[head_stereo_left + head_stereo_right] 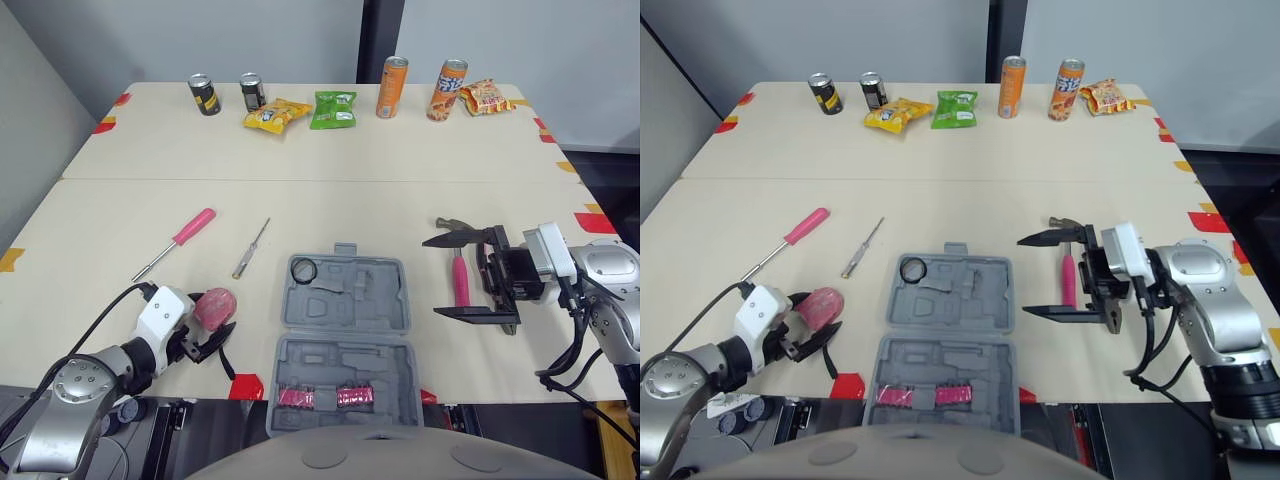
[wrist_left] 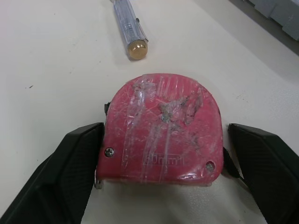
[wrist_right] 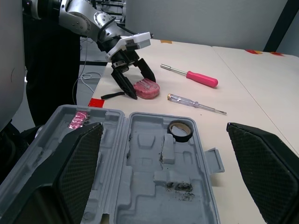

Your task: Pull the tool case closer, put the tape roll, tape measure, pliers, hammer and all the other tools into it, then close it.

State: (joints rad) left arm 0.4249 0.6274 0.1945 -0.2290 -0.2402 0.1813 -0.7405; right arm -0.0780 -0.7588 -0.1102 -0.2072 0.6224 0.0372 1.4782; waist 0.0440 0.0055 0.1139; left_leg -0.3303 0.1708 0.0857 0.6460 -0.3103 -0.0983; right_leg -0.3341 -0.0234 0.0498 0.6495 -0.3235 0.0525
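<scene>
The left gripper (image 2: 164, 133) stands apart, one finger (image 2: 74, 158) on each side of the red tape measure (image 1: 214, 307); one pad seems to touch its flank, the other sits just off it, so nothing is clamped yet. The body is rounded and its face scuffed and glossy; a pinch placed this low on its sides could let it squirt forward out of the fingers, or roll as it lifts. A black strap trails beside the far finger and could get trapped under a pad or drag on the rim of the tool case (image 1: 352, 300), which lies open well off to this gripper's inner side, the tape roll (image 1: 304, 270) already seated in it. The clear-handled screwdriver (image 2: 131, 25) lies just beyond the fingertips; any forward push would likely knock it. The right gripper (image 1: 432, 278) is spread wide with the hammer (image 1: 461, 281) on the table beneath it; gripped by the handle, the heavy head could swing down.
</scene>
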